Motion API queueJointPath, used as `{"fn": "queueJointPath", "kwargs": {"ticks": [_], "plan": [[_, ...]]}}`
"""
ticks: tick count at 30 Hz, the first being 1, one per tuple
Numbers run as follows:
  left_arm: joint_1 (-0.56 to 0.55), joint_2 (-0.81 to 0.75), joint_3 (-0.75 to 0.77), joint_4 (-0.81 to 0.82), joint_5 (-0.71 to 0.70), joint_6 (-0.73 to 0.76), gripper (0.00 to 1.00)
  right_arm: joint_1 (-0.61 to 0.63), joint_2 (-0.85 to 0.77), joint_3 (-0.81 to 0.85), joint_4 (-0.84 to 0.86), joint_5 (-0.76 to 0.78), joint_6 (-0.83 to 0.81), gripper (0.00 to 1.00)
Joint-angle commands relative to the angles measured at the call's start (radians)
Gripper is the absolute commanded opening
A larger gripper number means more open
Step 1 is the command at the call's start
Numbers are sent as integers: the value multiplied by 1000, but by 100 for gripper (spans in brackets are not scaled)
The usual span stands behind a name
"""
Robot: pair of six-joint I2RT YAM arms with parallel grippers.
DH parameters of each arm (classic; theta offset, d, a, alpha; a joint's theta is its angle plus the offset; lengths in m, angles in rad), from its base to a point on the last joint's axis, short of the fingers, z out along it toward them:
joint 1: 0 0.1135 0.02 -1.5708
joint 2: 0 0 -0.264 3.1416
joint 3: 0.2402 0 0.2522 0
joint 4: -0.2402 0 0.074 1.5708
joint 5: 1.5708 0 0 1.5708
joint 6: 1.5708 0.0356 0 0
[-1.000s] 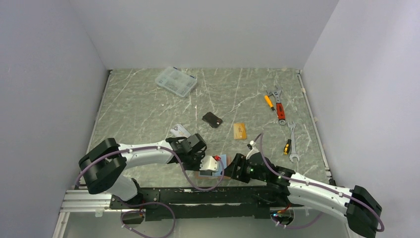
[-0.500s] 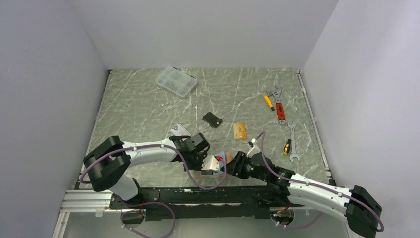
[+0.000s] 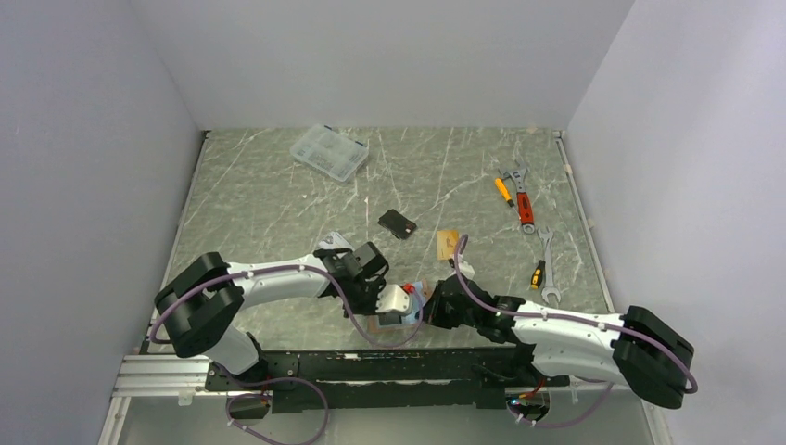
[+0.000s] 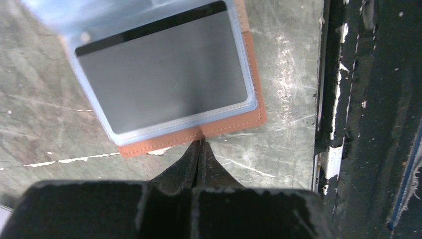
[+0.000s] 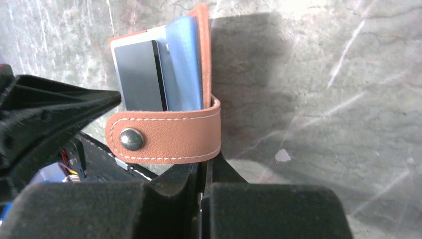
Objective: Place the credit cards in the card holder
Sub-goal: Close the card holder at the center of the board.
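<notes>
Card holder (image 4: 226,128) lies open at the near edge of the table (image 3: 278,204) (a dark grey card (image 4: 164,74) sits in its clear sleeve). Behind and left of the card holder, a silver card (image 3: 332,242) peeks out beside the left arm (image 3: 278,275). The left gripper (image 4: 200,144) has its fingers pressed together, tips touching the holder's leather border. The right gripper (image 5: 203,169) pinches the snap tab (image 5: 164,137), one cover standing upright. Farther back lie the black card (image 3: 397,223), then the orange-gold card (image 3: 449,244).

One card holder (image 5: 169,139), one grey card (image 4: 164,74) sleeved inside, three loose cards (image 3: 397,223), two wrenches (image 3: 525,206), two screwdrivers (image 3: 502,191), one clear compartment box (image 3: 329,153)
</notes>
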Motion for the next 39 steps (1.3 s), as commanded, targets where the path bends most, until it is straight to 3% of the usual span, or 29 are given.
{"fn": "queueJointPath", "kwargs": {"ticks": [1,7,15,22,31,39], "plan": [[79,-64,69,10,170,-18,0,20,-82,-21,-132,116,55,0],[124,-107,9,38,143,28,0,21,-173,-90,-235,135,150,0],[41,62,44,65,-9,-28,0,20,-87,-101,-217,99,193,0],[20,192,133,14,-54,-61,0,19,-87,-133,-174,88,224,0],[18,221,232,-7,178,-99,0,4,-101,-154,-105,88,220,0],[75,147,187,137,449,-158,0,-1,-196,-201,-90,118,233,0]]}}
